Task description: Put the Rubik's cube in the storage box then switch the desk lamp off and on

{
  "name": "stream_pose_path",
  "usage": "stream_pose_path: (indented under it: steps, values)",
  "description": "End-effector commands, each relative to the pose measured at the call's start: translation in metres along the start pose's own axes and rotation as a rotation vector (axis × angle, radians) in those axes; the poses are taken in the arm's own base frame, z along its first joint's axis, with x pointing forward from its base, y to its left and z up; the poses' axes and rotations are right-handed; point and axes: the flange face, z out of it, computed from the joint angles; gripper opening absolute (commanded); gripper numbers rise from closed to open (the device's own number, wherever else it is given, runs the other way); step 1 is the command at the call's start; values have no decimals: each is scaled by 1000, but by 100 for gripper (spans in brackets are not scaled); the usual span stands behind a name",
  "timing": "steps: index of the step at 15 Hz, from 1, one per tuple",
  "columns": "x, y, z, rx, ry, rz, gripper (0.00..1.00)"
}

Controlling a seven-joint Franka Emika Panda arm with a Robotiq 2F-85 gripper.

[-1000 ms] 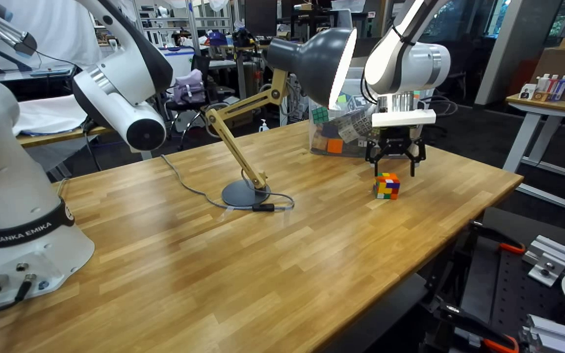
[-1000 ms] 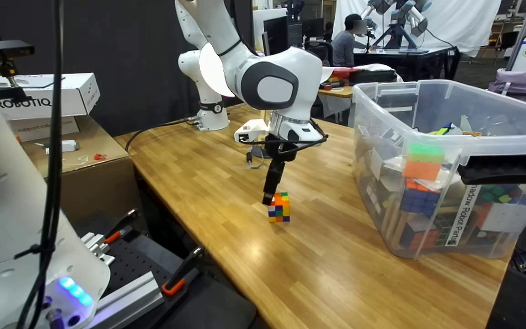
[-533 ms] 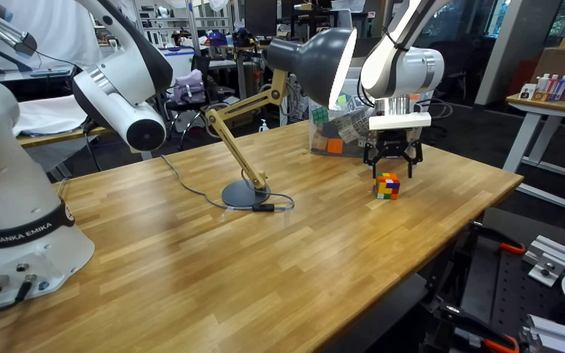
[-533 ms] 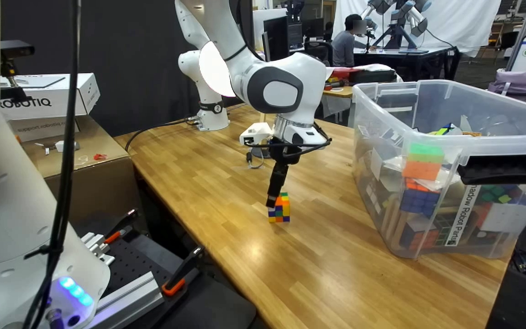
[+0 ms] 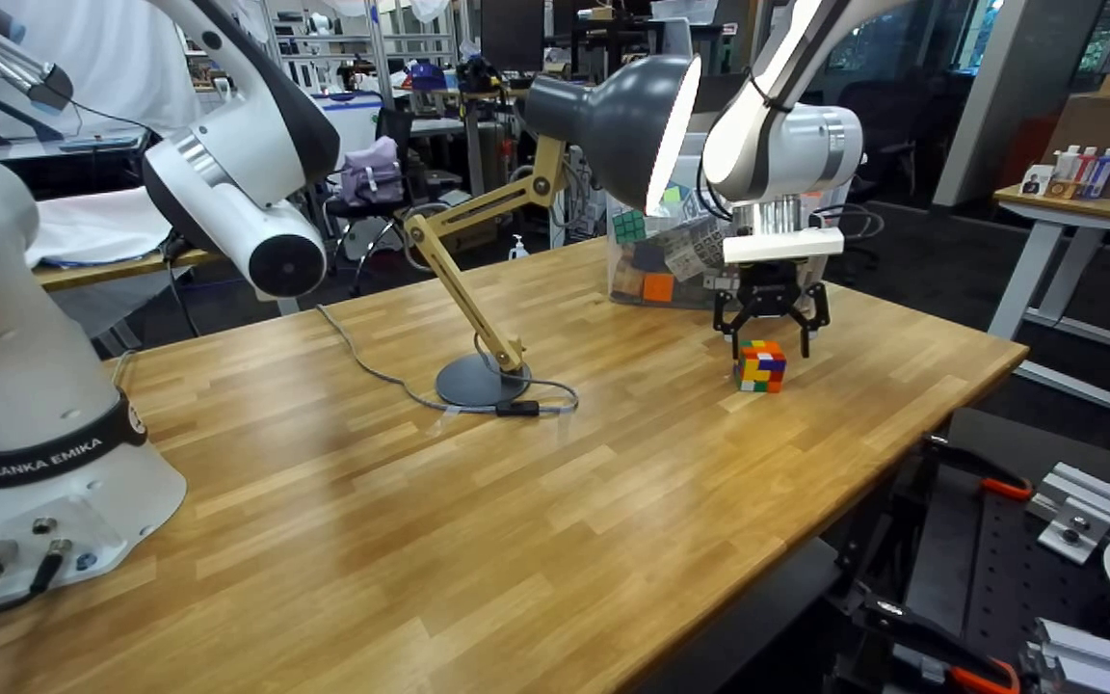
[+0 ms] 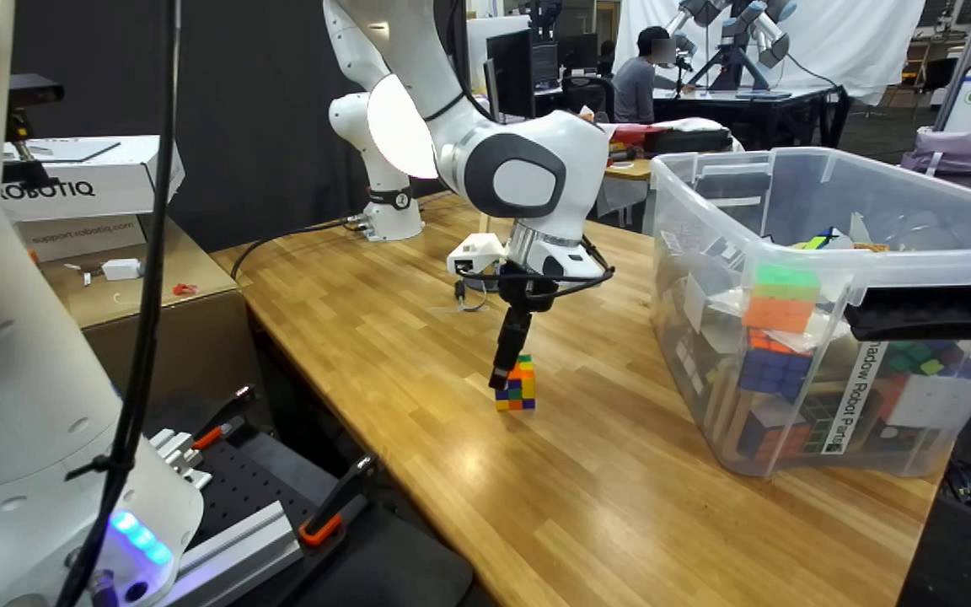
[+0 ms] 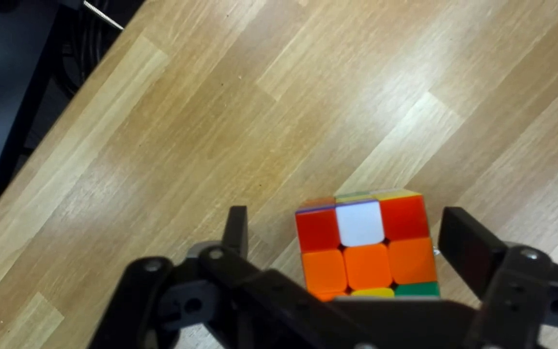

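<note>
Well to the left of the Rubik's cube, in an exterior view, a white carton sits on a brown box. Closer in, behind the cube and to its left, is the desk lamp; the robot arm hides much of it, but the lamp's head shows, its face bright white. Next comes the tool, pointing down over the cube with its fingers spread wide and nothing in its hold. In the wrist view one finger stands apart from the cube on its left, and the other finger is close to the cube on its right, with less room on that side; whether that one touches cannot be told. The cube sits flat on the wooden surface, a mix of red, white, orange, yellow and green squares uppermost. Well to the right of the cube, in an exterior view, the storage box stands on the same surface, its top uncovered, with coloured cubes and other items visible through its clear walls.
</note>
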Motion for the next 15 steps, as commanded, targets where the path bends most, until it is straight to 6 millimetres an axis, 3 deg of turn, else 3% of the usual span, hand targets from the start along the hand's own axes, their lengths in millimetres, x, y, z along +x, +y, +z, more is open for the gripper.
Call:
stream_pose_path:
  steps: [1,5,7,11,12,15]
  values:
    - [5,0,1,9,-41,-9,100]
    - [8,-1,2,14,-45,-7,100]
    - [8,-2,2,17,-51,-11,74]
    - [10,-4,5,16,-62,-17,45]
    - [10,-4,4,16,-62,-19,39]
    - [10,-3,0,16,-50,-25,39]
